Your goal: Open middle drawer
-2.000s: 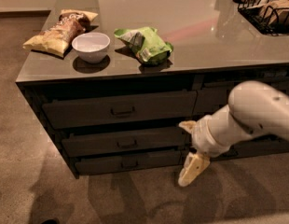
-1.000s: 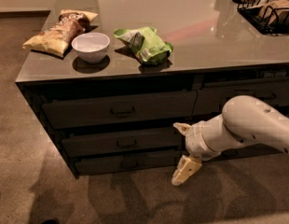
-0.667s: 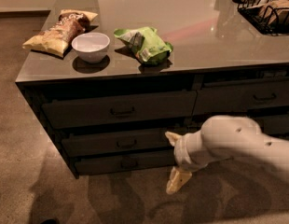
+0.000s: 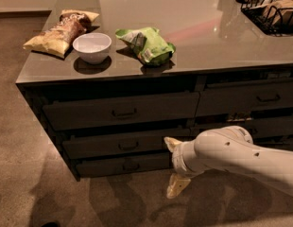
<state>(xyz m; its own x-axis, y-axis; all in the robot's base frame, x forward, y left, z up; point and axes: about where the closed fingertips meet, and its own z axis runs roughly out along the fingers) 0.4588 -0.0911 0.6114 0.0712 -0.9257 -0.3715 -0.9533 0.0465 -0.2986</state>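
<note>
Task barely begun. The middle drawer [image 4: 101, 148] sits in the left stack under the counter [image 4: 193, 27], between the taller drawer [image 4: 80, 113] above and the slim drawer [image 4: 99, 167] below. Its front looks level with its neighbours, so count it as shut. Its small loop handle [image 4: 129, 145] is bare, with nothing on it. Your gripper [image 4: 169, 167] hangs low in front of the cabinet, right of that handle and near the drawer's right end, not touching the handle. Its fingers [image 4: 171, 143] are spread wide, one above the other, holding nothing. Left for you to do, by my reading: bring the gripper across to the handle, close on it, and pull the drawer out. The bowl [image 4: 92, 46] and green bag [image 4: 149, 45] on top play no part.
</note>
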